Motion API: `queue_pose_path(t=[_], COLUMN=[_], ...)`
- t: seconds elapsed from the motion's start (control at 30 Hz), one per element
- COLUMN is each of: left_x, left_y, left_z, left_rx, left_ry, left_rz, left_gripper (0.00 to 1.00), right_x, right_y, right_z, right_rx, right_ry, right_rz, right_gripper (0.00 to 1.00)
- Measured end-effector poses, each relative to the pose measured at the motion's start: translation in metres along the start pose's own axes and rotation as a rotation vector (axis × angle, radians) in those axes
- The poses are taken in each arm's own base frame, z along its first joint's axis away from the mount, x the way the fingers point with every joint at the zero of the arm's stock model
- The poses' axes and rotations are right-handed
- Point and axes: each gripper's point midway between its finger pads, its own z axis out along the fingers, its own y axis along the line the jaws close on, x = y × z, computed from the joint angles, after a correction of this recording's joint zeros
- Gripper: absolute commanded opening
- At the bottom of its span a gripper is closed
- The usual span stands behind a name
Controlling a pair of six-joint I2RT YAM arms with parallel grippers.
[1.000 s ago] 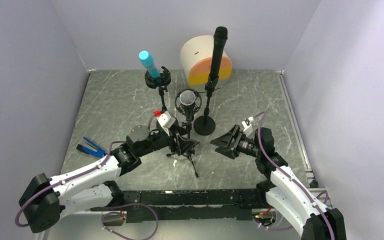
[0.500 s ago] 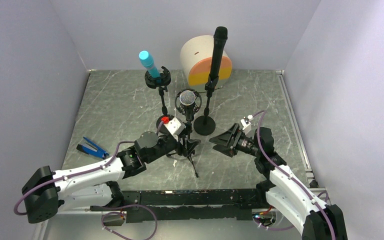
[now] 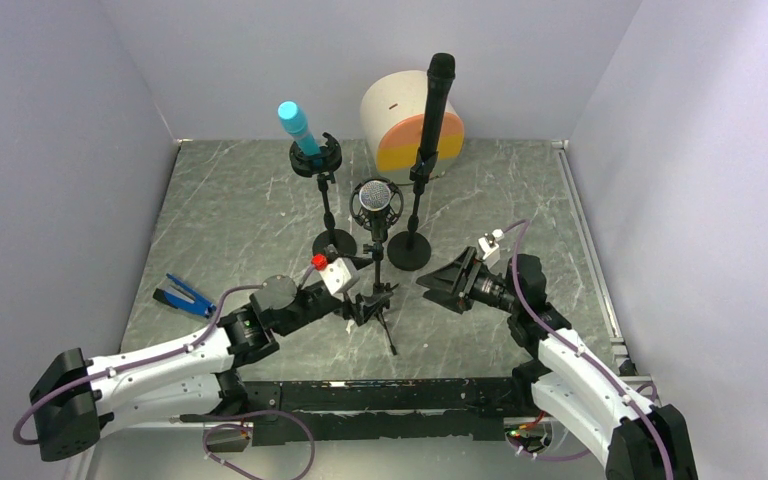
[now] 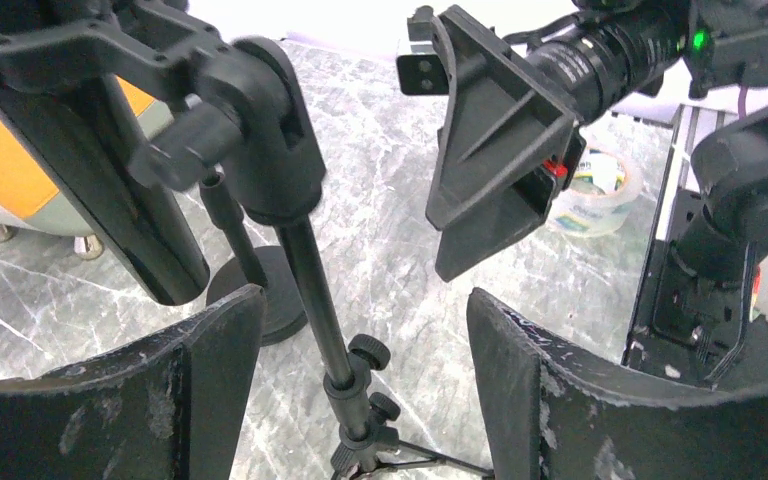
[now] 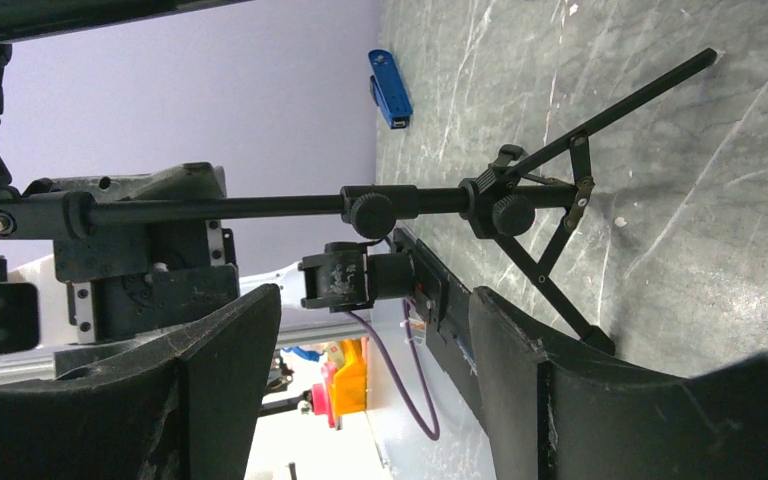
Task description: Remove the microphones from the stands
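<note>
While the black mesh-headed microphone tops the stand, left gripper and right gripper flank it, both wide, empty.

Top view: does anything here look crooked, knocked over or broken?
Only the turquoise microphone stands out: it leans to the left in its ring holder, while the tall black microphone is nearly upright. A small blue object lies loose on the table at left. Nothing looks spilled or broken.

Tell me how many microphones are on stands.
3: blue-headed microphone back left, tall black microphone back right, mesh-headed microphone in front between them; none seems hidden.
</note>
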Motion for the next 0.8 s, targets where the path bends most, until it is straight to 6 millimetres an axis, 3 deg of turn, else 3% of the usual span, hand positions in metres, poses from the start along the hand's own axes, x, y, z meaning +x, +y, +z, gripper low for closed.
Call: queue_pose_path(t=[0.17, 0.37, 0.63, 0.8], left_x=[0.01, 0.011, 0.001, -0.004], left_y=[-0.004, -0.007, 0.001, 0.009], left_z=[-0.003, 0.007, 0.015, 0.015], left_rx=[0.039, 0.061, 0.017, -0.024], left_ry=[0.001, -0.019, -0.075, -0.096], left_rz=[0.066, 0.078, 0.077, 0.078], left_gripper=[0.74, 0.68, 0.42, 0.33], right_x=[0.001, 0.005, 0.014, 0.022], right_y=[0.002, 0.005, 0.004, 0.007], right_z=[0.0, 0.002, 0.011, 0.017], right_rx=[-0.008, -0.022, -0.019, -0.033], right_ry=[0.004, 0.017, 0.055, 0.088], right_rz=[-0.006, -0.018, -0.007, -0.002], right_gripper=[0.72, 0.72, 0.67, 0.64])
